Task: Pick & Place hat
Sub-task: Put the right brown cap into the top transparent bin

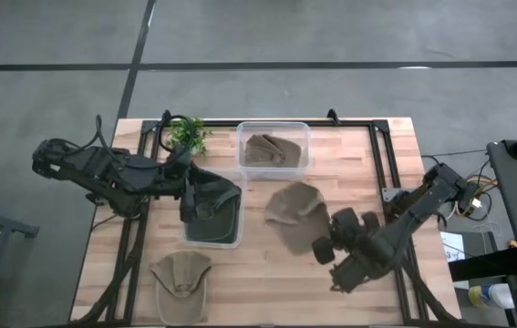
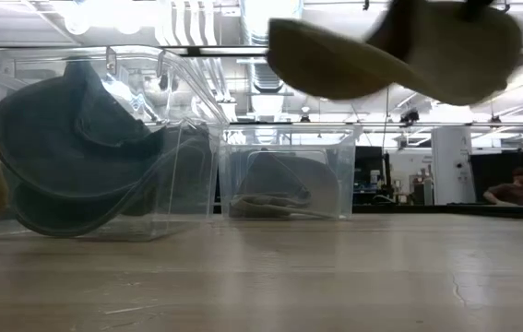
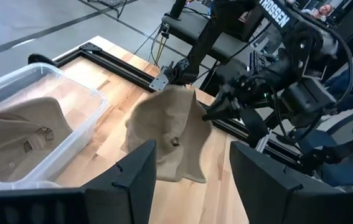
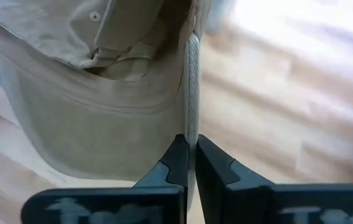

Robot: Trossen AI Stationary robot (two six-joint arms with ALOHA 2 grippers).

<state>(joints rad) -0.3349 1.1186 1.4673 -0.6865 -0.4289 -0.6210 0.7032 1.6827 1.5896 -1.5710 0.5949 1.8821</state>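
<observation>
At the table's nine o'clock side, seen from above, the left gripper (image 1: 188, 193) hangs over the near clear bin (image 1: 232, 239), where a dark hat (image 1: 212, 202) is slumped against the wall; in the left wrist view its two fingers (image 3: 134, 175) stand spread with nothing between them. At about seven o'clock a tan cap (image 1: 181, 276) lies loose on the boards, and at twelve o'clock the far clear bin (image 1: 305, 135) holds another tan hat (image 1: 271, 150), with a small green plant (image 1: 188, 135) at the back edge beside it. Toward centre, the olive hat (image 1: 293, 208) hangs clear of the table top, as the low view shows it floating above the wood (image 2: 399, 55). It is pinched by its edge in the right gripper (image 1: 333, 248), whose fingers (image 4: 177, 163) are pressed together on a thin fold of fabric in the right wrist view. The relation that matters: the hat trails from the right gripper toward roughly ten o'clock, its long axis running from the pinch back toward the far bin, so the crown leads and the held edge follows. By that reading the right arm alone has the hat, and the far bin lies at about eleven o'clock from it, the near bin at nine, both near. The hat (image 3: 170, 134) also shows in the left wrist view, well apart from the left gripper.
</observation>
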